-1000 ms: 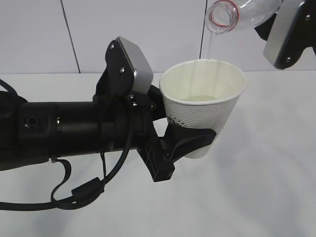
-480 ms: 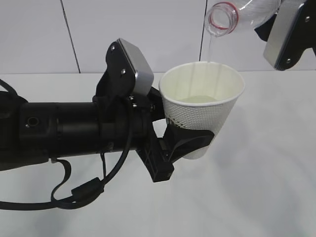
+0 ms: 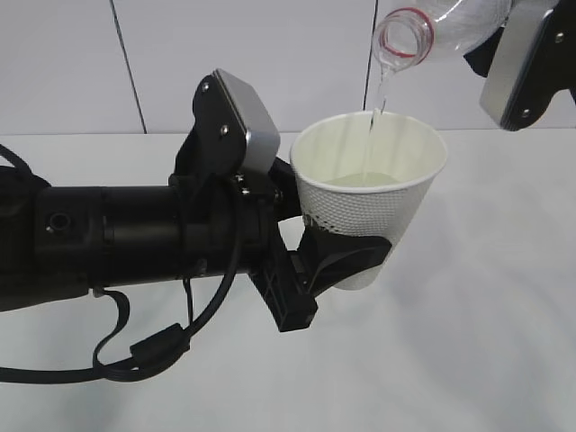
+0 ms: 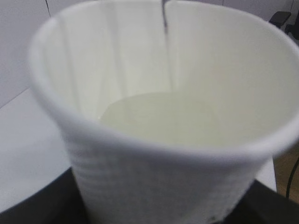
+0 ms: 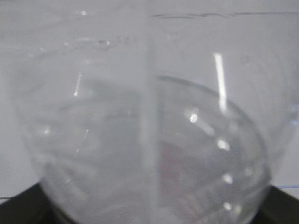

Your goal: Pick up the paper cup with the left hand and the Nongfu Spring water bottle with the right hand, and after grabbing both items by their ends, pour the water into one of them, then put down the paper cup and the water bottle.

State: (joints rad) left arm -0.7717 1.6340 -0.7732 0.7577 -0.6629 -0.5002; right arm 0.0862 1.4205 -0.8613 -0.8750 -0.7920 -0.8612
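Pouring now: the left gripper [image 3: 346,261] pinches the thin, crushable white dimpled paper cup [image 3: 371,193] low by its base above the white worktop [image 3: 486,360], while the right gripper [image 3: 526,63] clamps the tilted, slippery clear plastic water bottle [image 3: 436,25] by its far end, thin stream of water [image 3: 373,112] falling.

— What can't you make out right now?

— Your Nongfu Spring water bottle [image 3: 438,27] is cut off by the top edge in the exterior view; its label is out of sight. In the right wrist view it's a blur of clear plastic.

— And the paper cup [image 3: 370,192]?

— The left hand [image 3: 337,263] hides part of its side, and its bottom runs off the left wrist picture.
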